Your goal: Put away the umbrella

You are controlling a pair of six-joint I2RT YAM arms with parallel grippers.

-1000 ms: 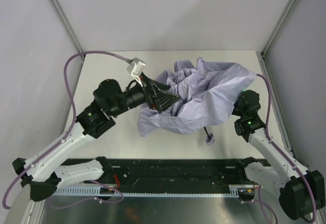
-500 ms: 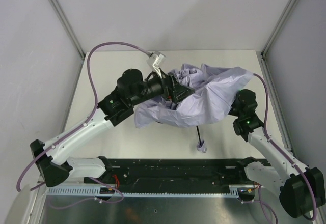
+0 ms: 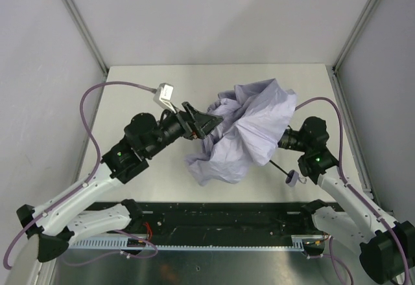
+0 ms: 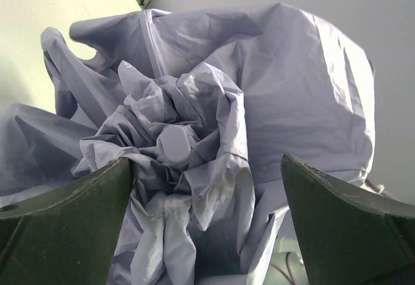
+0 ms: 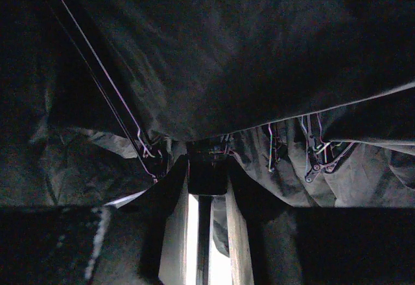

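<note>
The umbrella's lavender-grey canopy [image 3: 249, 133] hangs crumpled and half folded in the middle of the table. Its thin black shaft [image 3: 279, 166] sticks out at the lower right and ends in the small pale handle [image 3: 293, 179]. My left gripper [image 3: 211, 122] is open at the canopy's left side. In the left wrist view its gripper [image 4: 207, 220] has wide-apart fingers [image 4: 65, 214] that flank bunched fabric [image 4: 194, 123] and the round tip cap [image 4: 174, 144]. My right gripper [image 5: 206, 175] is under the canopy, hidden from the top view, shut on the umbrella's black runner [image 5: 207, 168] on the shaft [image 5: 205, 246].
Thin metal ribs [image 5: 117, 91] and rib joints [image 5: 314, 159] hang around my right gripper under the dark fabric. White walls close in the pale table [image 3: 130, 97] on three sides. A black rail [image 3: 220, 217] runs along the near edge.
My left gripper has come down a little, still open at the canopy's left side. The canopy has gathered narrower and more upright. The handle and shaft have swung to the right.
</note>
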